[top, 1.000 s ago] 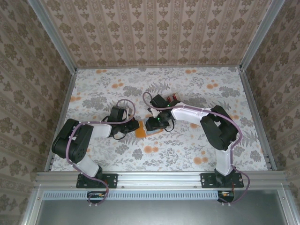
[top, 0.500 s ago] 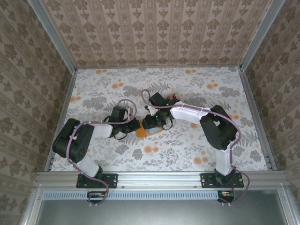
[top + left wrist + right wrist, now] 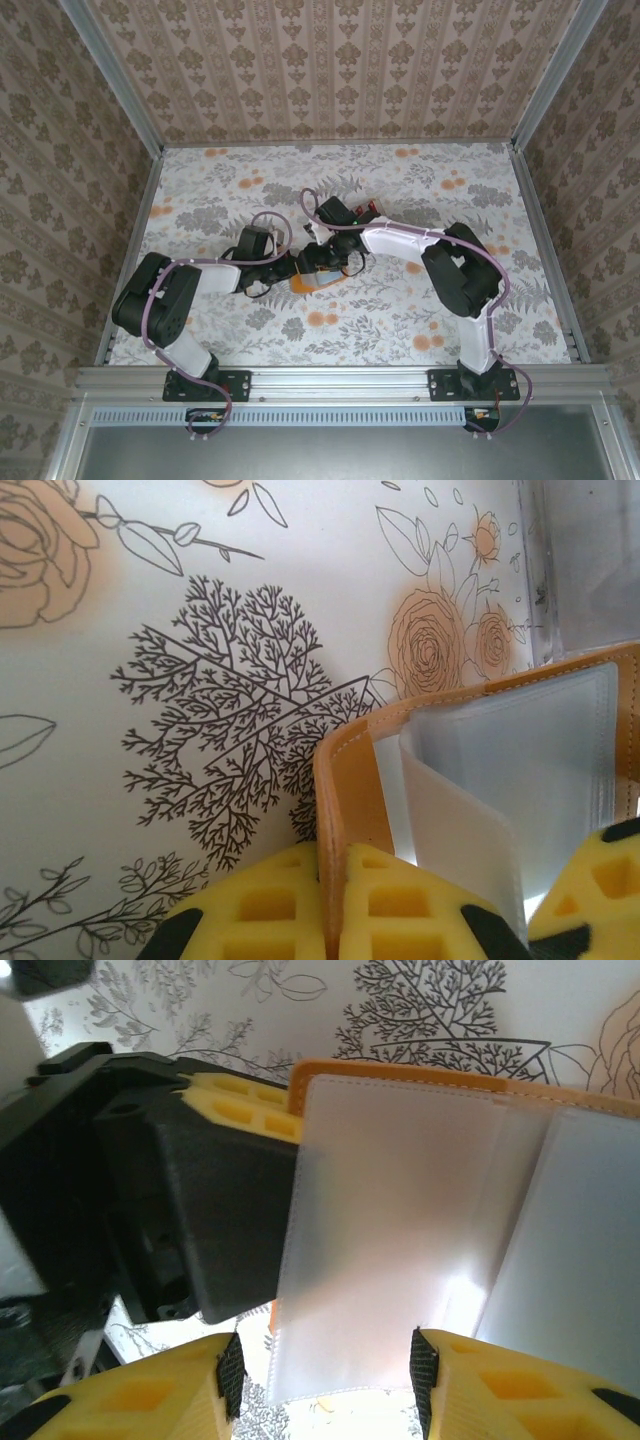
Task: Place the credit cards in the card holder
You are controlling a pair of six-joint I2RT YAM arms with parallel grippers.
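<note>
While the left claw [image 3: 330,910] clamps the orange cover of the open card holder [image 3: 346,780] lying on the desk [image 3: 150,590], the right claw [image 3: 322,1380] stands apart around one clear sleeve [image 3: 380,1230]

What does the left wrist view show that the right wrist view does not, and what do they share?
Left wrist view: the left gripper from close up, its yellow pads shut on the orange edge of the card holder. Right wrist view: the right gripper, its fingers apart with a clear sleeve between them, and the black body of the left gripper. Both: the open card holder, its clear sleeves, and the flowered table cover.
</note>
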